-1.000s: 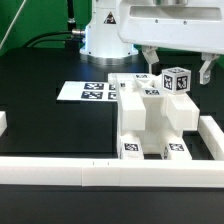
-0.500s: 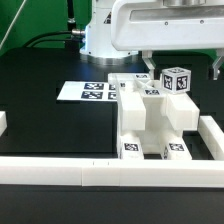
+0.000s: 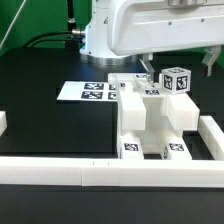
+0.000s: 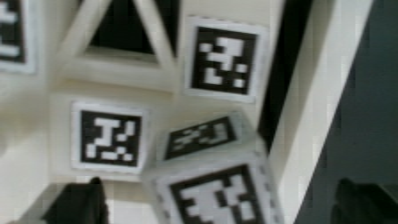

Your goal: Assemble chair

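Arm (image 3: 160, 25): the white housing has turned in place, and it now hides more of the base (image 3: 92, 40) behind it. Gripper (image 3: 177, 66): the fingers have stayed wide open, clear of the tagged cube (image 3: 177, 80). A gap still shows on both sides.

The arm (image 3: 100, 40) is glossy white, built of rounded shells; its broad base column bears a small dark triangular mark (image 3: 108, 17); a large white boxy head (image 3: 160, 25) with softened corners fills the top of the exterior view; below it the claw (image 3: 178, 66) has two thin fingers (image 3: 149, 62), pale grey with darker tips; in the wrist view the fingertips (image 4: 75, 200) show only as blurred black shapes.
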Controlling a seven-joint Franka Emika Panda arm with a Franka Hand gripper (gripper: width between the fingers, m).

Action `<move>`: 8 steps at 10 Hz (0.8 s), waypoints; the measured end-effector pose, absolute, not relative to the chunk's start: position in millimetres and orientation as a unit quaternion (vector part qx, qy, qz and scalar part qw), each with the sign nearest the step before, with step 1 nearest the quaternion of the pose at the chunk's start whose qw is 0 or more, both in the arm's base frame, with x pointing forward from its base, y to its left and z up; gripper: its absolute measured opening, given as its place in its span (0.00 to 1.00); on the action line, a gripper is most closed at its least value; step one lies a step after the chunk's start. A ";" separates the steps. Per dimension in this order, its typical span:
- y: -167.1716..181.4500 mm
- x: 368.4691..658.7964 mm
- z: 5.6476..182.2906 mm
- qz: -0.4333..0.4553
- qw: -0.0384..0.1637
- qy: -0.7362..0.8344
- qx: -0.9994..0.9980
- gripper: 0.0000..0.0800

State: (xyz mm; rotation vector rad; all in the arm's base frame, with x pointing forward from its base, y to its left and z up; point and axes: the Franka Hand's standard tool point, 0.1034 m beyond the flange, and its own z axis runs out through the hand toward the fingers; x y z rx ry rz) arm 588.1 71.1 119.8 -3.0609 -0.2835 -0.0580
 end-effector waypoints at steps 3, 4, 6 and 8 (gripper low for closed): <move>71.8 587.9 119.3 -0.018 0.034 -0.092 -0.995 0.36; 71.8 587.9 119.3 -0.018 0.034 -0.083 -0.996 0.36; 71.8 587.9 119.3 -0.018 0.034 -0.082 -0.996 0.36; 72.7 587.9 119.0 -0.015 0.037 0.005 -0.999 0.36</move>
